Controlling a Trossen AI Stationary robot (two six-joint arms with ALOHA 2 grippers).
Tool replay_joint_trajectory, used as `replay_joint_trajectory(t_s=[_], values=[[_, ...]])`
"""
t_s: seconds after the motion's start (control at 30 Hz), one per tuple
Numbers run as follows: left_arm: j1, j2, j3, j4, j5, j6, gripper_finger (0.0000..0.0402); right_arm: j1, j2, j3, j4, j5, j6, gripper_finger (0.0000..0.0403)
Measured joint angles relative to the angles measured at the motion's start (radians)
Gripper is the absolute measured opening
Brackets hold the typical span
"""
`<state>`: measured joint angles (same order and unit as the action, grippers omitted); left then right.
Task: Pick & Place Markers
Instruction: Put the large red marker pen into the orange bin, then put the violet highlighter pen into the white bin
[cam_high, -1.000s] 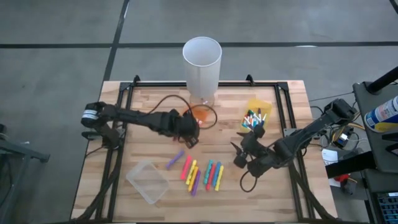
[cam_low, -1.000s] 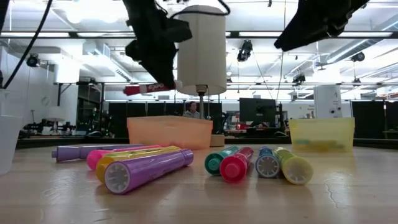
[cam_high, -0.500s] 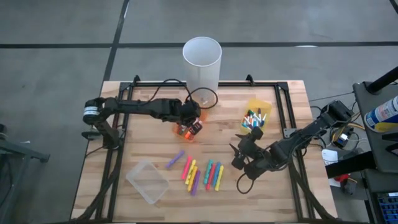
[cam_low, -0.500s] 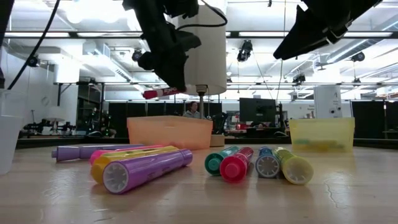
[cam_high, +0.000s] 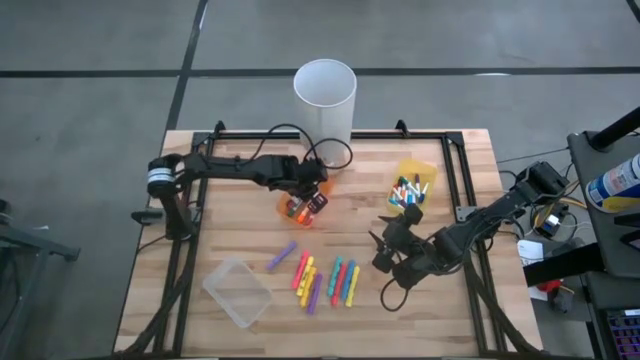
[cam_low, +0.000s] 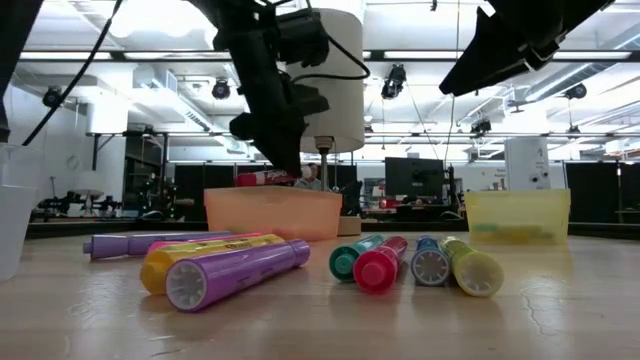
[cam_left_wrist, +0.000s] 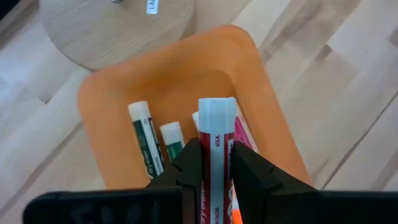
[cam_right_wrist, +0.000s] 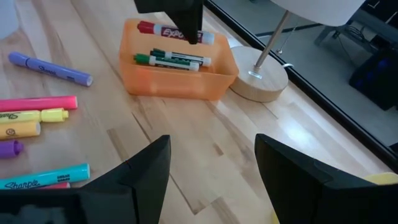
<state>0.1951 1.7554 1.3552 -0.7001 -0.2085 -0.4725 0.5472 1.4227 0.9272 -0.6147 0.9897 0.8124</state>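
My left gripper (cam_high: 306, 200) is shut on a red marker (cam_right_wrist: 171, 31) with a white end, right over the orange bin (cam_high: 297, 210). In the low view the marker (cam_low: 265, 178) hangs level at the height of the bin's rim (cam_low: 272, 192). Green markers (cam_left_wrist: 146, 140) lie inside the bin (cam_left_wrist: 124, 93). Several loose markers (cam_high: 325, 280) in pink, yellow, purple, blue and green lie in a row on the table's near middle. My right gripper (cam_high: 385, 250) stands open above the table, right of that row, with nothing between its fingers. My left gripper pinches the red marker's barrel (cam_left_wrist: 215, 144) between its two fingers, on its two long sides, nearer the white end (cam_right_wrist: 208, 38) than the red cap. The fingers come from above, slanting down. The marker hangs level over the orange bin's inside.
A tall white cylinder (cam_high: 325, 95) on a rod with a round wooden foot (cam_right_wrist: 258, 78) stands just behind the orange bin. A yellow bin (cam_high: 412, 188) with markers sits at the right, and a clear bin (cam_high: 238, 292) at the near left. A black frame (cam_high: 200, 200) runs along the table's edges.
My left gripper has sunk with the red marker and drifted mostly toward the table's back edge, from well above the orange bin to the height of its rim. The marker has stayed level in the hold.
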Motion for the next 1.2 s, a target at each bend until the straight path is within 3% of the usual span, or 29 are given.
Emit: replay_joint_trajectory(t_s=[0.77, 1.2], values=[[0.002, 0.01, -0.003, 0.005, -0.002, -0.019, 0.0114, 0.0, 0.0, 0.0, 0.001, -0.003, 0.006, 0.0226], [-0.003, -0.012, -0.003, 0.001, 0.009, 0.022, 0.0115, 0.0, 0.0, -0.002, -0.003, -0.002, 0.005, 0.0226]])
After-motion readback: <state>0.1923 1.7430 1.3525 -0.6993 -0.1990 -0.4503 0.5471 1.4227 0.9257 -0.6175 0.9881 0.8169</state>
